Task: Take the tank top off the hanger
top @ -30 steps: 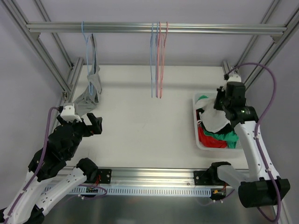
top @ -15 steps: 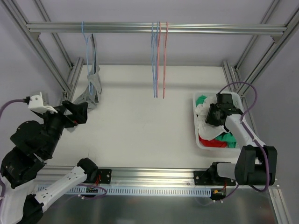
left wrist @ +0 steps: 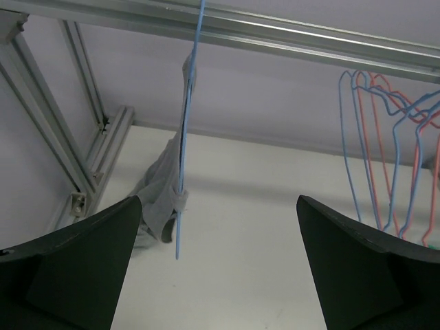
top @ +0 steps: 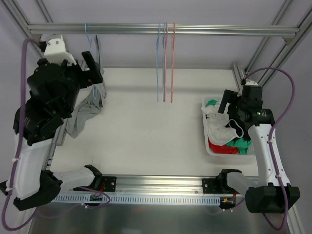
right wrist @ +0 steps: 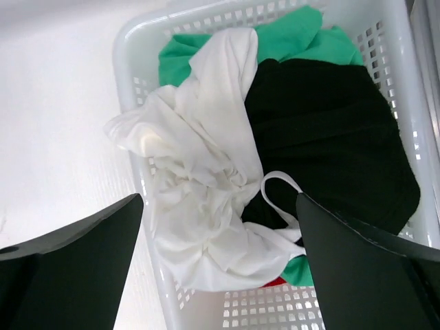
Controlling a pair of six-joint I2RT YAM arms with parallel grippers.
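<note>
A grey tank top [left wrist: 159, 194] hangs on a thin blue hanger [left wrist: 184, 137] from the overhead rail [left wrist: 275, 36] at the back left. Its lower part trails onto the table [top: 83, 114]. My left gripper [left wrist: 220, 201] is raised and open, facing the hanger [top: 89, 36], which lies just inside the left finger; nothing sits between the jaws. In the top view the left gripper [top: 91, 75] is close beside the hanger. My right gripper [right wrist: 220, 199] hovers open over the white basket [right wrist: 137, 41], holding nothing.
The basket [top: 205, 142] at the right holds a white garment [right wrist: 206, 199], a black one [right wrist: 330, 137] and green cloth [right wrist: 302, 38]. Bare blue and pink hangers [top: 165, 63] hang mid-rail. Aluminium frame posts [left wrist: 41, 130] stand at the left.
My left arm swung up from the near left to the hanger at the back left. My right gripper opened and let the white garment go into the basket.
</note>
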